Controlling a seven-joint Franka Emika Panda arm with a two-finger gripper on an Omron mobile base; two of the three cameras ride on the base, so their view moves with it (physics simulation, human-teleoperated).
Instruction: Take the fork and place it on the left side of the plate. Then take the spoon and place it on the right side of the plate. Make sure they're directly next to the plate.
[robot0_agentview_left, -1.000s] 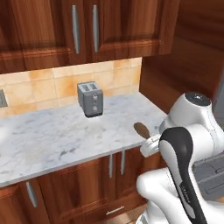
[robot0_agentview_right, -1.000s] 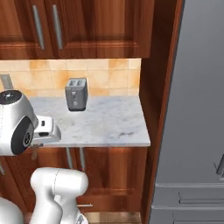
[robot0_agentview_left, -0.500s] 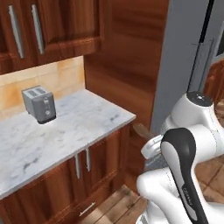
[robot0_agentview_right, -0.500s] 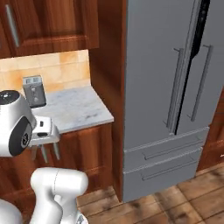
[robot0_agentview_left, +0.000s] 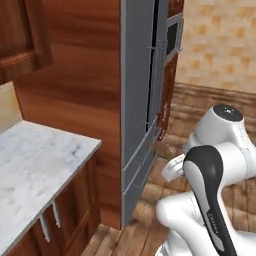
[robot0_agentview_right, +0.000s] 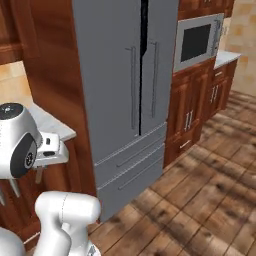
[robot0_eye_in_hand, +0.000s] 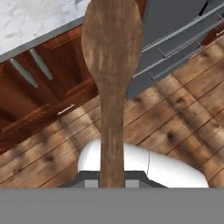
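Observation:
The spoon (robot0_eye_in_hand: 112, 74), all brown wood with an oval bowl, fills the middle of the hand view. Its handle runs down into my gripper (robot0_eye_in_hand: 111, 182), which is shut on it. In the left base view the spoon's bowl (robot0_agentview_left: 162, 148) sticks out just beyond the white hand, in front of the fridge's lower drawers. The spoon hangs in the air over wooden floor and the cabinet fronts, touching nothing else. The fork and the plate are out of view.
A tall grey fridge (robot0_agentview_right: 125, 90) stands straight ahead, with a built-in microwave (robot0_agentview_right: 197, 42) and wooden cabinets to its right. A marble counter (robot0_agentview_left: 35, 155) ends at the left beside a wood panel. Open wooden floor (robot0_agentview_right: 200, 200) spreads to the right.
The whole picture has swept sideways: the base has turned, so the toaster and most of the counter left the view and the fridge came in. The spoon stays held in the gripper.

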